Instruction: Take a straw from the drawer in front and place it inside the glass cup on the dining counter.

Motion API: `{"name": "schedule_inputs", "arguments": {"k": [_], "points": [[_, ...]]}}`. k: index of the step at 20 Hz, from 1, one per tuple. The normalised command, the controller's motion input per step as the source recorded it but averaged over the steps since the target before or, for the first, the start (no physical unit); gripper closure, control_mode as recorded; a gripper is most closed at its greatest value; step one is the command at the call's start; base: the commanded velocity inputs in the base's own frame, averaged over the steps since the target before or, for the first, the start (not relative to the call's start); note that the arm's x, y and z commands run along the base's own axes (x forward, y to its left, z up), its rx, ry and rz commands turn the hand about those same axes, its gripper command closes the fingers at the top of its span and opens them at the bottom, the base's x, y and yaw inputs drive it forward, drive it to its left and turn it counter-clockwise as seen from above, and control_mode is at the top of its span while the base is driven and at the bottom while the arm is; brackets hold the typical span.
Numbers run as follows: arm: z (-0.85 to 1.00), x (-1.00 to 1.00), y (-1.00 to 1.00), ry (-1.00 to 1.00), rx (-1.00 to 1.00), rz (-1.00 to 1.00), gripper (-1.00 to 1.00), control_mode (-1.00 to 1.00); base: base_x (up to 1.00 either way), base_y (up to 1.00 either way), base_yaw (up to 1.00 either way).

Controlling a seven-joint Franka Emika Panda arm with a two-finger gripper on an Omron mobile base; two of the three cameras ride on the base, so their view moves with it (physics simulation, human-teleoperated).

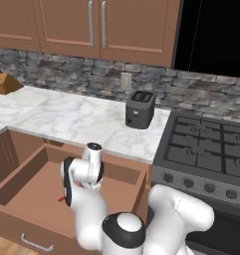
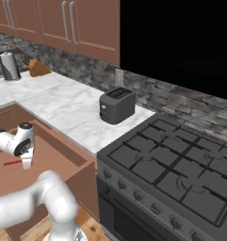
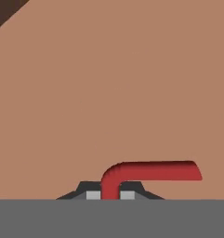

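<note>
We see brown wall cabinets point(image 1: 96, 27) above a grey stone backsplash point(image 1: 71, 74), a marble worktop point(image 1: 76, 119) and a black gas stove point(image 2: 181, 164).

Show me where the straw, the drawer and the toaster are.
straw point(image 3: 150, 171): hand view, on its red bent end.
drawer point(image 1: 32, 191): left base view, on its bare wooden floor.
toaster point(image 2: 117, 106): right base view, on its dark side.

drawer point(image 1: 22, 174) — open-topped, walls around

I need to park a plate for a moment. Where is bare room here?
The marble worktop is bare between the knife block and the toaster. The drawer is crowded: the claw grips the straw.
</note>
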Motion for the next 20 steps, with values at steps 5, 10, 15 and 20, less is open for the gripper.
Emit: {"name": "schedule_inputs", "arguments": {"k": [5,10,15,20], "points": [[1.00,0.00,-0.12,0.04,-0.05,0.14,1.00,-1.00,0.00,0.00,0.00],[1.00,0.00,-0.37,0.00,-0.12,0.23,1.00,-1.00,0.00,0.00,0.00],[0.99,0.00,-0.57,-0.02,-0.09,0.30,1.00,-1.00,0.00,0.00,0.00],[0.87,0.00,-0.69,-0.06,-0.03,0.33,1.00,-1.00,0.00,0.00,0.00]]}}
